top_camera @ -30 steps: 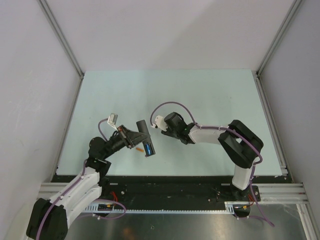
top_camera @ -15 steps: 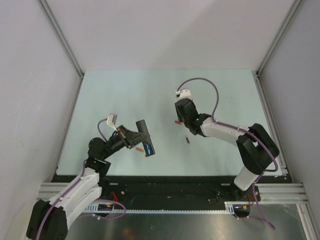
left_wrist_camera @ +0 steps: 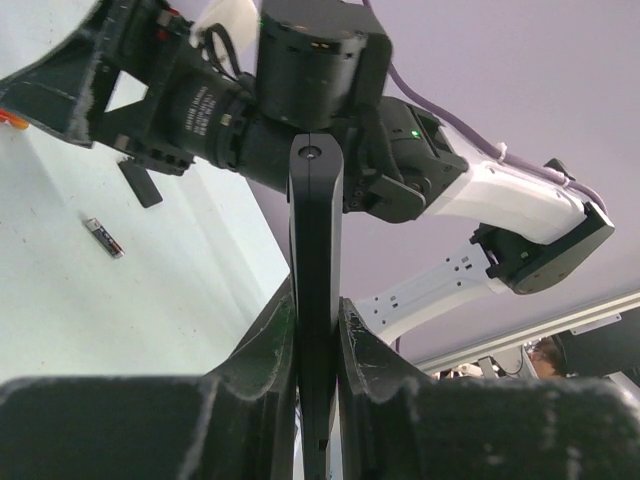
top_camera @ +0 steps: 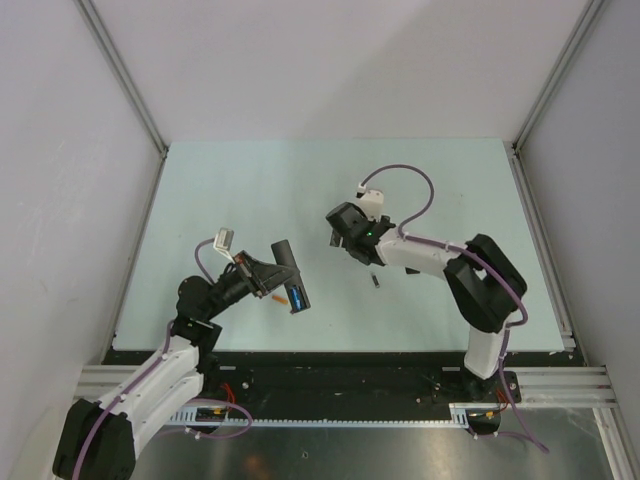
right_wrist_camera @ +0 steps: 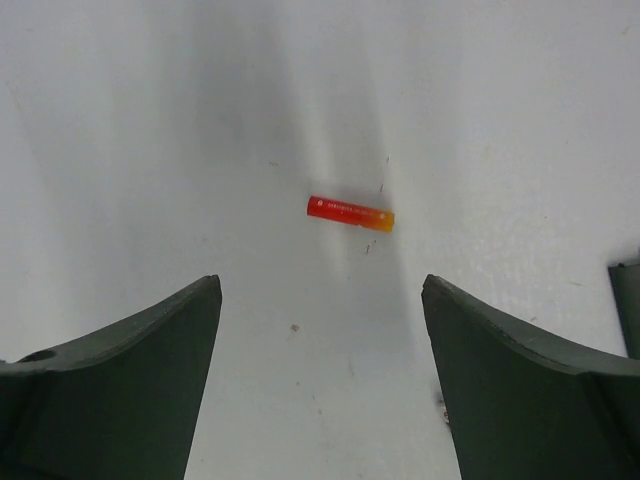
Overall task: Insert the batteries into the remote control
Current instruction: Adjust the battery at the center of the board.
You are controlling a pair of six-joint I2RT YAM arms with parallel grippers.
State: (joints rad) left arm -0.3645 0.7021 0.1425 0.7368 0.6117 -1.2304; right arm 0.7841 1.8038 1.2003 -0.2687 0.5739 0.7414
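Progress looks about halfway, by my reading. The remote control is off the counter, clenched edge-on in the left jaws, as the left wrist view shows plainly. From above, a blue battery shows in the remote's 6 o'clock end and appears to be already seated. At least one more cell seemingly has to go in beside it.

The right jaws are released, spread wide and holding nothing. They hang over a red battery that lies flat on the counter, crosswise to them and at 12 o'clock from the gap between them. It has not been touched. From above, the right wrist hides this battery altogether. What is left, then, is closing on that cell, lifting it, carrying it over to the remote and pressing it home.

A dark grey battery lies loose on the counter at 3 o'clock from the remote and about 5 o'clock from the right wrist. It is near, but clear of the red one. An orange sliver shows just at the remote's 9 o'clock side. It may be another cell, though it is too small to tell.

Nothing lies between the open jaws and the red battery. The likelier trouble is at the remote, since the left jaws sit close to the bay.
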